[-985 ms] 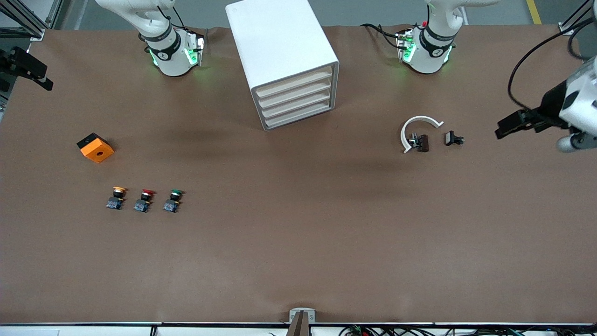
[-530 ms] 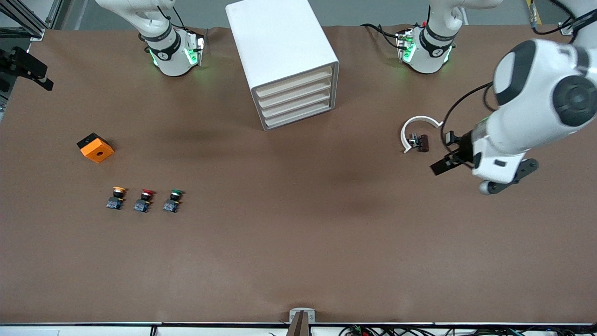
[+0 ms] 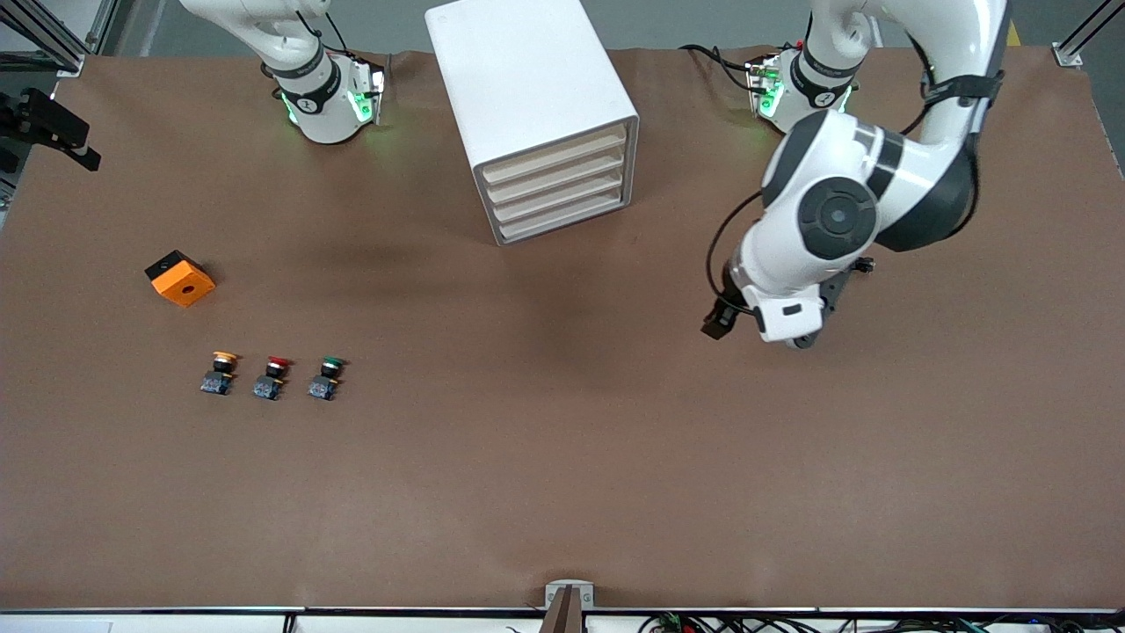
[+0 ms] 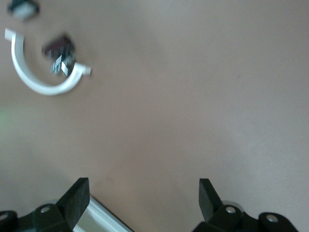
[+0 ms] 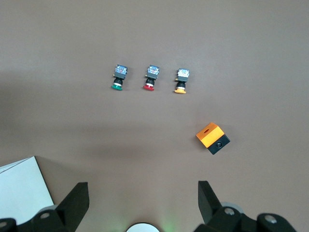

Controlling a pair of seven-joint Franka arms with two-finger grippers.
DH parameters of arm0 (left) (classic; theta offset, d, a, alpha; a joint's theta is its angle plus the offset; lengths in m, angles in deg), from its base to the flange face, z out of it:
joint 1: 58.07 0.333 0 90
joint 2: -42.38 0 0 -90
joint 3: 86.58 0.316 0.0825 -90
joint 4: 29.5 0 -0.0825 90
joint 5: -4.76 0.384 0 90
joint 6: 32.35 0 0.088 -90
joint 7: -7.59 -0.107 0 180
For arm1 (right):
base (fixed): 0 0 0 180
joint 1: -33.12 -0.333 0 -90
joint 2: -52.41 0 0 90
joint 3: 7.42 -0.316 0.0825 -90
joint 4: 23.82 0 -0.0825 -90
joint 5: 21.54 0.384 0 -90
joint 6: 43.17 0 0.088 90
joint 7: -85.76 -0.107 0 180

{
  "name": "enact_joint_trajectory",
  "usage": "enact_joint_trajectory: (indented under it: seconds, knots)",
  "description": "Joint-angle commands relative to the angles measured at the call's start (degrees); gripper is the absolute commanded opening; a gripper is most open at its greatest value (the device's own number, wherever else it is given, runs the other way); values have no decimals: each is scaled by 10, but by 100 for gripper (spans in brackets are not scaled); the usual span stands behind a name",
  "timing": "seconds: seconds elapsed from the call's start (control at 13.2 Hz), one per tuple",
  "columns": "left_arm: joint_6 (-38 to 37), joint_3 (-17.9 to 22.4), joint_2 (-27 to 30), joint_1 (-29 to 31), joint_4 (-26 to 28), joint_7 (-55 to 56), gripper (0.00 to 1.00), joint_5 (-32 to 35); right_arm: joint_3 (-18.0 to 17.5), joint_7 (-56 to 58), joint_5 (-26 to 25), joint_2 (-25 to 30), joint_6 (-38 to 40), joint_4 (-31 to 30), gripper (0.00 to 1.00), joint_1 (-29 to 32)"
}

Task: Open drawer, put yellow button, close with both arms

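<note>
The white cabinet [image 3: 536, 114] stands at the back middle of the table, and its corner shows in the right wrist view [image 5: 21, 186]. Its uppermost drawer [image 3: 555, 151] is shut flush like the three below it. The yellow button [image 3: 220, 371] lies on its side toward the right arm's end, beside the red button; it also shows in the right wrist view [image 5: 181, 81]. My left gripper [image 3: 716, 323] is open and empty over bare table beside the cabinet, seen also in the left wrist view [image 4: 144, 198]. My right gripper [image 5: 143, 200] is open and empty, high above the table and at the left edge of the front view.
The red button [image 3: 273, 376] and green button [image 3: 327, 376] lie in a row with the yellow one. An orange box with a hole [image 3: 179, 278] lies farther from the front camera than they do. A white arc piece [image 4: 38, 79] and small dark parts [image 4: 59, 53] lie under the left arm.
The left arm has swung in from its end of the table toward the middle, and now covers the white arc piece in the front view. The right arm has not moved.
</note>
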Motion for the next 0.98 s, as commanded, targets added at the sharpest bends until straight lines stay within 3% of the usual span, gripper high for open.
enact_joint_trajectory:
  seconds: [0.0,0.53,0.91]
  knots:
    - [-46,1,-8,-18,-4,64,100,-41,0,-7,1,6,0,-3,100,-2]
    - [-221,1,-77,-27,-11,138,100,-212,0,-6,-1,4,1,5,100,-1]
    - [-263,1,-128,-25,-11,169,100,-318,1,-4,1,-4,0,10,100,1]
